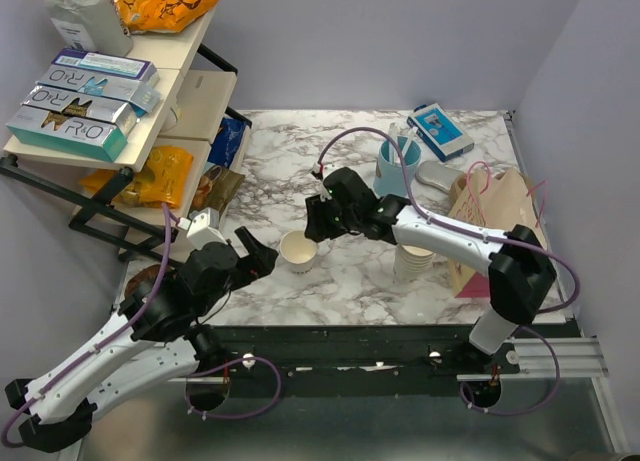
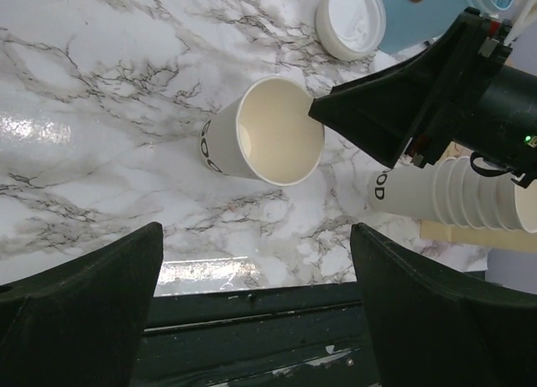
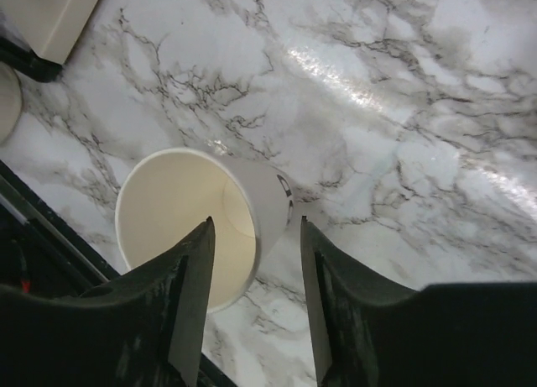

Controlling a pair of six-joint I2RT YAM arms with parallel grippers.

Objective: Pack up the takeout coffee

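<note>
Marble tabletop (image 1: pixel 350 281): L gripper (image 1: pixel 262 256) left of centre w/ jaws wide & empty, lidless takeout coffee cup (image 1: pixel 298 251) at frame centre, R gripper (image 3: pixel 256 227) over it, jaws part-open near cup rim, not clamping.

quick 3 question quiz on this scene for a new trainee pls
1. True or false: the small white paper cup with dark lettering has its lid on.
2. Where is the round white plastic lid? A on the cup; B lying on the marble table; C inside the cup.
3. Which gripper has its jaws part-open near the cup's rim?
Key: 1 false; 2 B; 3 the right gripper, jaws apart.
</note>
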